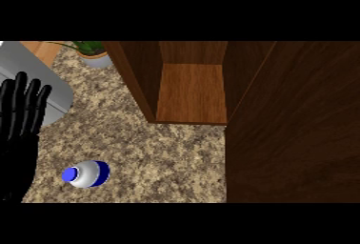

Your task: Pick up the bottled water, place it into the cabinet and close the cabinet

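The bottled water (87,174), white with a blue cap and a blue band, stands on the speckled counter (162,152) at the lower left, seen from above. The dark wooden cabinet (190,90) stands at the top centre with its inside shelf showing. Its open door (295,128) fills the right side of the view. My left hand (21,114) rests at the left edge, fingers straight and pointing up, apart from the bottle and to its upper left. My right hand is out of view.
A potted plant (95,53) stands at the top left beside the cabinet. A grey object lies at the left edge, partly behind my left hand.
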